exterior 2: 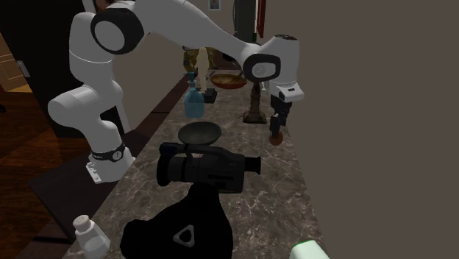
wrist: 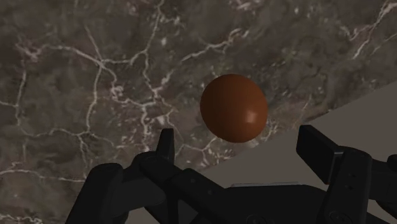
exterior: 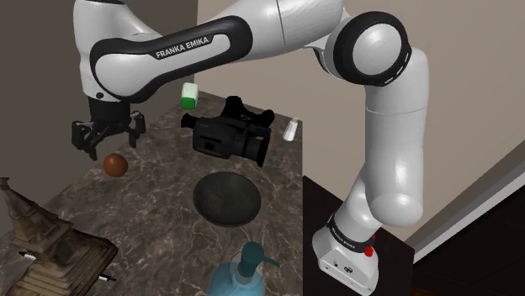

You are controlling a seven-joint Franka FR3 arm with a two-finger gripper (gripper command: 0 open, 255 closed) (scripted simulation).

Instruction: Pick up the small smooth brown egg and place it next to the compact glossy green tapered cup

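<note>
One white arm reaches from its stand (exterior: pixel 349 252) out over the marble bench (exterior: pixel 160 202). The upper link rises from the stand, the forearm runs nearly level above the bench, and the wrist is turned down so that the pincer (exterior: pixel 108 139) points at the bench top.

Pincer state: the two black fingers (wrist: pixel 167 145) stand wide apart and clasp nothing.

Egg position: the brown egg (exterior: pixel 115 165) lies on the bench just below the pincer. In the wrist view it sits ahead of the fingertips, in line with the gap between them, and touches neither finger.

Edges: the egg lies close to the bench edge that meets the grey wall (exterior 2: pixel 368 110). In the second exterior view the pincer hangs just beside that wall.

Cup position: the green cup (exterior: pixel 189 96) stands farther along the same wall side of the bench, well apart from the egg and near the black camcorder (exterior: pixel 231 133).

Open room: bare marble runs along the wall side between the egg and the cup. The camcorder and a dark bowl (exterior: pixel 225 200) occupy the middle of the bench. A wooden model (exterior: pixel 38 240) and a blue bottle (exterior: pixel 244 273) stand at the end near the shoulder view's bottom edge. A small white bottle (exterior: pixel 290 129) stands at the edge on the stand's side.
</note>
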